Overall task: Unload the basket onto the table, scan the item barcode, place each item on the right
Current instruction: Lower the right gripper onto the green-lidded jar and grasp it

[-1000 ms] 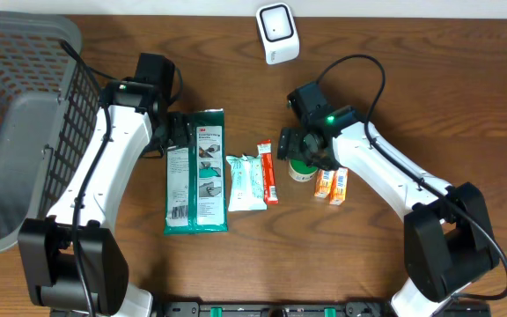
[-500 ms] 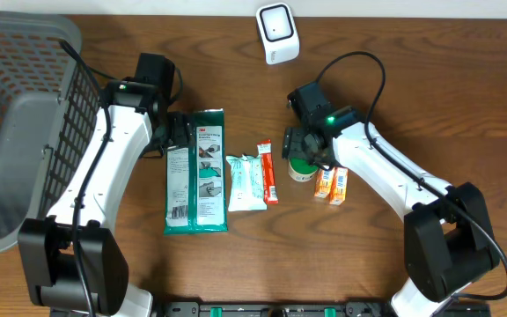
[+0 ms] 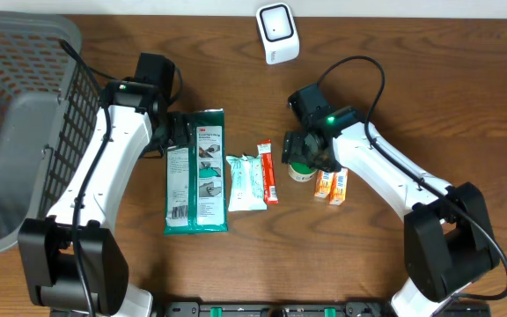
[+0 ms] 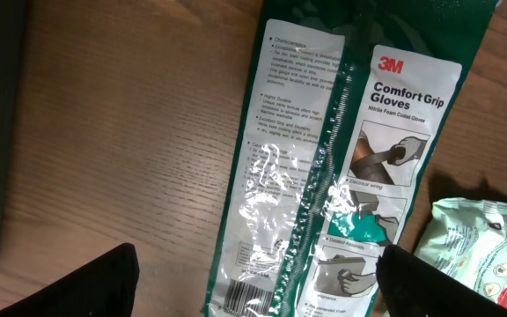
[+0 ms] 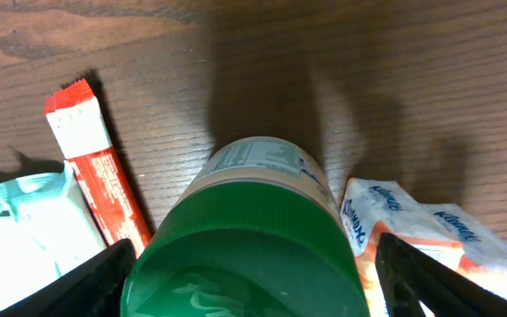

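Care is needed in seating the right claw (image 5: pixel 253 264) squarely on the green-lidded jar (image 5: pixel 267 172), standing on the surface (image 5: pixel 148 53) between red sachet (image 5: pixel 95 167) and orange packets (image 5: pixel 412 224); its fingers hug the lid, though whether they grip is unclear, and a firm hold lets the label face the white scanner (image 3: pixel 277 33).

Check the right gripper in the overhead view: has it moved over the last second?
Yes, slightly. The right gripper has drifted away from the red stick packet, which lies unmoved, and now sits more squarely over the green-lidded jar.
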Controlling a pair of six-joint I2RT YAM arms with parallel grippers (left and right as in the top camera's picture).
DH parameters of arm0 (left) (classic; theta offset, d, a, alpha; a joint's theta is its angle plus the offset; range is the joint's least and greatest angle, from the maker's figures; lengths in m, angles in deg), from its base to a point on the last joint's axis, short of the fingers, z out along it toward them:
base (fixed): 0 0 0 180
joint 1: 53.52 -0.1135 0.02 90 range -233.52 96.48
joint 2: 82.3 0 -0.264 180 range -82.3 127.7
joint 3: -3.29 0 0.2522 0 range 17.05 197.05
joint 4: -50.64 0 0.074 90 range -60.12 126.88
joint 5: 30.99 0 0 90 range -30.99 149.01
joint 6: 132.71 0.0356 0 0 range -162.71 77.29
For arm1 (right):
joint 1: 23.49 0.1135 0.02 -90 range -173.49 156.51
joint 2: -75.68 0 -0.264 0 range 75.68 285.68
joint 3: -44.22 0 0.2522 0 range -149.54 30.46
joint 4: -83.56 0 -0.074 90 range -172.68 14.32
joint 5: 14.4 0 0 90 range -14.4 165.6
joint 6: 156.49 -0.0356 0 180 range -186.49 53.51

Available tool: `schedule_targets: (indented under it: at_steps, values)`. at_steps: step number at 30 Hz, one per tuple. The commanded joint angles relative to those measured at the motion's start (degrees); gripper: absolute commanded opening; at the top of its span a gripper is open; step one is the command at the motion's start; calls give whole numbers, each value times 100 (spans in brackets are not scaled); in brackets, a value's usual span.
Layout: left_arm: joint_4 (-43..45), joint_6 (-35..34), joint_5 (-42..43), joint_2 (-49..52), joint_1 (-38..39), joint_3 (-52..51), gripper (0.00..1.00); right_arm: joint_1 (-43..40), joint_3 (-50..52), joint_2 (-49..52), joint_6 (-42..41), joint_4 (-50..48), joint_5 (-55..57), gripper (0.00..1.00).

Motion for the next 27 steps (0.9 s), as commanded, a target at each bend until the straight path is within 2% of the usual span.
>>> schedule_targets:
  at_steps: [1, 5, 8, 18, 22, 27]
  values:
    - [-31, 9, -50, -20, -13, 81, 87, 42, 31, 28, -103, 9, -90, 78]
    - [-31, 11, -50, -20, -13, 81, 87, 63, 31, 28, 131, -96, -90, 62]
    - [-31, 11, -50, -20, -13, 81, 87, 79, 31, 28, 258, -114, -83, 55]
    - [-31, 9, -50, -20, -13, 81, 87, 94, 31, 28, 984, -765, -68, 52]
    - [-31, 11, -50, -20, -13, 81, 87, 114, 31, 28, 1585, -1071, -61, 51]
    - [-31, 9, -50, -20, -13, 81, 87, 114, 31, 28, 2662, -1154, 39, 58]
